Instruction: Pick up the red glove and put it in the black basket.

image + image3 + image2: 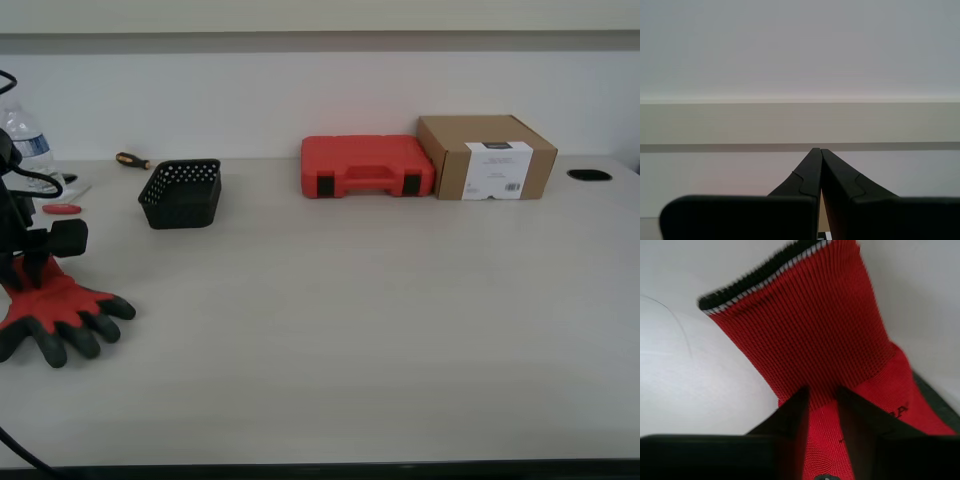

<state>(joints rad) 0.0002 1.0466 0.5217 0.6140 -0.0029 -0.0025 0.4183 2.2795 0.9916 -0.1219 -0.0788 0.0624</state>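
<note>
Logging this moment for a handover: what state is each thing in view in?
red glove: flat on table, cuff not yet pinched.
my first gripper: open at the glove.
my second gripper: shut, empty.
black basket: upright, looks empty.
red case: closed.
cardboard box: closed.
water bottle: upright.

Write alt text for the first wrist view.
My first gripper reaches for the red glove by its ribbed knit fabric, both dark fingers still open. The black-and-white-edged cuff points away, over the pale table.
</note>
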